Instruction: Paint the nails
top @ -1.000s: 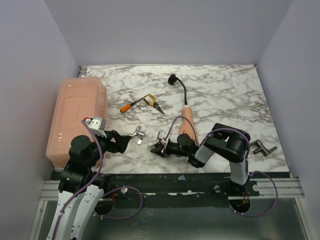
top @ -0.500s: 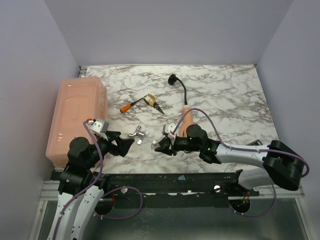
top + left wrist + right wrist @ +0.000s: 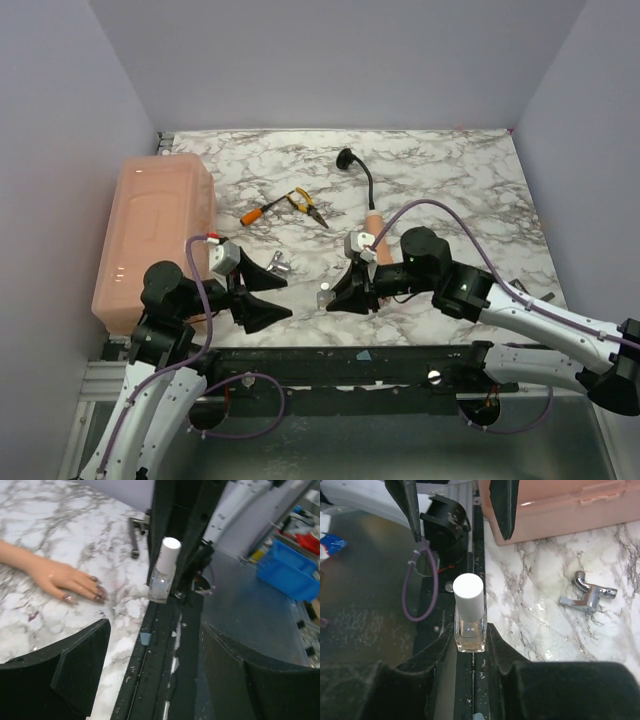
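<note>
While right jaws pinch bottle (image 3: 469, 617), nails (image 3: 98, 598) nearby

Mannequin hand (image 3: 372, 226): the top view shows only the wrist stub, with the fingers hidden behind the right gripper (image 3: 336, 294); the left wrist view cuts the forearm at the left edge. Nails (image 3: 98, 595): small, dark, surface finish shiny. Small glass bottle (image 3: 469, 615): base in plain view at the clamping fingers. Pink box (image 3: 555, 500): cut by the top edge.
</note>
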Action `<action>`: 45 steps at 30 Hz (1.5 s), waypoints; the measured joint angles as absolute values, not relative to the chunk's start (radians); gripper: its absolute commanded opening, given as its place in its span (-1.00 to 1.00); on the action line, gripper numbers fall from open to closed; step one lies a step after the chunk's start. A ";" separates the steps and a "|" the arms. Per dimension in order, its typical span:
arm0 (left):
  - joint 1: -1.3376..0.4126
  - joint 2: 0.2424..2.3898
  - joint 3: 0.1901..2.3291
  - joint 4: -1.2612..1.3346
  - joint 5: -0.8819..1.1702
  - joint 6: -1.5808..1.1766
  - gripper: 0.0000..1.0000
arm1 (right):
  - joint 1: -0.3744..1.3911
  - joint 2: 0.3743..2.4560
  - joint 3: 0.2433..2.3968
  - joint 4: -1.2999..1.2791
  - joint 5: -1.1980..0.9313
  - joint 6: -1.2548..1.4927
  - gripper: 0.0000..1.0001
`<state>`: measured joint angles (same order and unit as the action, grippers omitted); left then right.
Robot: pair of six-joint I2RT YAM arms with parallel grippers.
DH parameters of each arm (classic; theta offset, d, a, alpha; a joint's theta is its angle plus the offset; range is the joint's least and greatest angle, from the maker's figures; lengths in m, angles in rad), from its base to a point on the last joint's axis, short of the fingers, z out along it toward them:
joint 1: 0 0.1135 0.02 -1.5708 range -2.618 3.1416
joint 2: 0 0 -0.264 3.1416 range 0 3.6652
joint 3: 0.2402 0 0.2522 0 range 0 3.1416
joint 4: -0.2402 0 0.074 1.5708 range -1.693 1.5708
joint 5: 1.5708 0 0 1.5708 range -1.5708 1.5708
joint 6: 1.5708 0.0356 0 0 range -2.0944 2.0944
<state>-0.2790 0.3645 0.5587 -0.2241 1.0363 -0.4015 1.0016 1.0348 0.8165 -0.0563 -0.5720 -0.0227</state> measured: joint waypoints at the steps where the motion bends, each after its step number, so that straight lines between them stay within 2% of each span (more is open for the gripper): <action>1: -0.290 0.376 0.559 -0.194 1.071 -0.413 0.46 | 1.002 1.027 0.835 -0.084 -0.584 -0.020 -0.99; 5: -0.354 0.422 0.565 -0.098 1.170 -0.426 0.43 | 1.002 1.020 0.899 -0.172 -0.627 -0.017 -0.99; 13: -0.454 0.546 0.609 -0.069 1.188 -0.381 0.32 | 1.002 1.034 0.931 -0.262 -0.647 -0.028 -0.99; 36: -0.467 0.569 0.640 -0.163 1.064 -0.259 0.17 | 1.040 1.174 1.009 -0.229 -0.661 -0.052 -0.99; 42: -0.476 0.569 0.639 -0.167 1.062 -0.257 0.07 | 1.052 1.208 1.040 -0.229 -0.659 -0.063 -0.99; 45: -0.496 0.569 0.639 -0.177 1.051 -0.250 -0.06 | 1.057 1.216 1.051 -0.229 -0.659 -0.065 -0.99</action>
